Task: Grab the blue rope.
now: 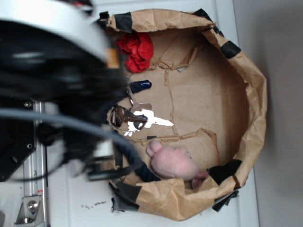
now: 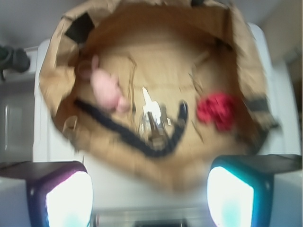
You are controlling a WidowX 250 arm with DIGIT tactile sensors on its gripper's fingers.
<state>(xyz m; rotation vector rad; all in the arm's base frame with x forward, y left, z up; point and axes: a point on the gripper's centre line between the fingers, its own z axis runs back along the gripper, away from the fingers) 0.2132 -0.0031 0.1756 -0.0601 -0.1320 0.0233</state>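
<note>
brown paper bin (image 2: 246, 61): blue rope (image 2: 128, 135) curves well below spread fingers (image 2: 66, 198) (nothing held), beside keys (image 2: 152, 120).

Blue rope (image 2: 142, 142): I see a thick, dark navy, twisted length lying curved in a U, flat on brown paper.

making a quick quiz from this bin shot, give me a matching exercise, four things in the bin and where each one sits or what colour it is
Things
1. blue rope
2. pink plush toy
3. keys
4. red cloth

Descriptions
a. crumpled, near the bin wall, apart from the other things
b. metal, inside the rope's curve
c. dark U-shaped length
d. soft, beside one end of the rope

Pairs: 1-c, 2-d, 3-b, 4-a
</note>
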